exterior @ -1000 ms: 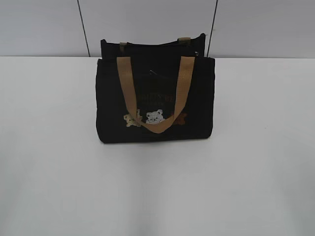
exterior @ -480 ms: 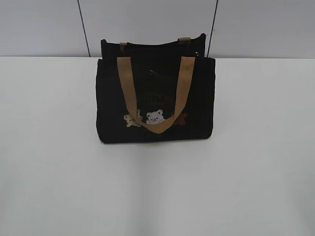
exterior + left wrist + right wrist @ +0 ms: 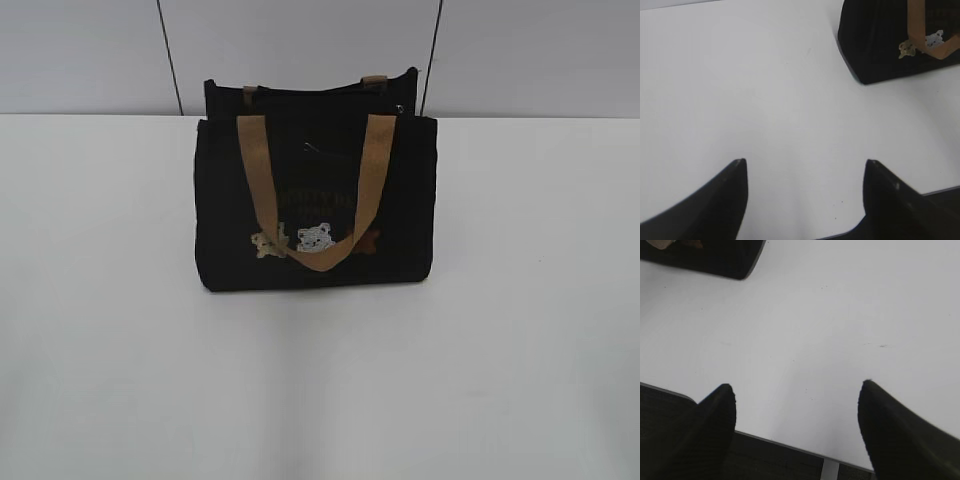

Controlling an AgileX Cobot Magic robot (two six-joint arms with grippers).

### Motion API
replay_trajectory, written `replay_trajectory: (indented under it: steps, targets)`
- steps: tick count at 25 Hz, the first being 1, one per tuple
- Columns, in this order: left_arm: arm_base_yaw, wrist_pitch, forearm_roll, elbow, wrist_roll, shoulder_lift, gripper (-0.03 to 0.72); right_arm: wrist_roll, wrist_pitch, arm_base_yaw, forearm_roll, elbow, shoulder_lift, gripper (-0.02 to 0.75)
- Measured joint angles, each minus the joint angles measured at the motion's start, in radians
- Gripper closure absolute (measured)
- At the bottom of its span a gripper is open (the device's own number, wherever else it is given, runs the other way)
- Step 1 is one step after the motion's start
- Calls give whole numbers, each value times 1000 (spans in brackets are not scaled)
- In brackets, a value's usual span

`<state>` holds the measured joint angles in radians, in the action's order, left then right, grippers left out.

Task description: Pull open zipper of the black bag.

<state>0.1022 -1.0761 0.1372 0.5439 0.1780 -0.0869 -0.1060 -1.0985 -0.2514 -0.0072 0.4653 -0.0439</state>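
I see the black bag (image 3: pixel 316 200) standing upright a little behind the middle of the white desk (image 3: pixel 120 360), with its front toward the exterior camera. It looks like soft woven fabric with some padding, because it keeps a boxy rectangular shape by itself, but I judge it light and easy to push or tip if I pull on it with only one arm. The two tan webbing handles are flat and limp; the front handle (image 3: pixel 312 190) hangs down over the small bear designs (image 3: pixel 316 238).

The zipper (image 3: pixel 399 108) I can see only as a small bright metal glint on the top edge, at about 1 o'clock from the centre of the bag; the track itself is black on black and I cannot follow it. The ring pull looks thin, hard and probably slippery, so I would take it with the tips only, while the other tool holds the top edge of the fabric near it.

The left tool (image 3: pixel 805 165) stands wide and holds nothing; the bag corner is well apart from it, at 1 o'clock in its view. The right tool (image 3: pixel 796 387) is also wide and empty, with the bag at 11 o'clock, over the near desk edge.
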Motion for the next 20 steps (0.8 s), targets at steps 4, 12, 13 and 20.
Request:
replay_trajectory:
  steps: [4,12,13,20]
  targets:
    - [0,0,2,0,0,0,153,0,0,0,0,0,0,162]
    - [0,1,4,0,-1,8,174,0,1,10,0,0,0,162]
    - [0,1,4,0,-1,17,176,0,1,22,-1,0,0,162]
    - [-100,1,4,0,-2,92,185,0,4,154,-1,0,23,162]
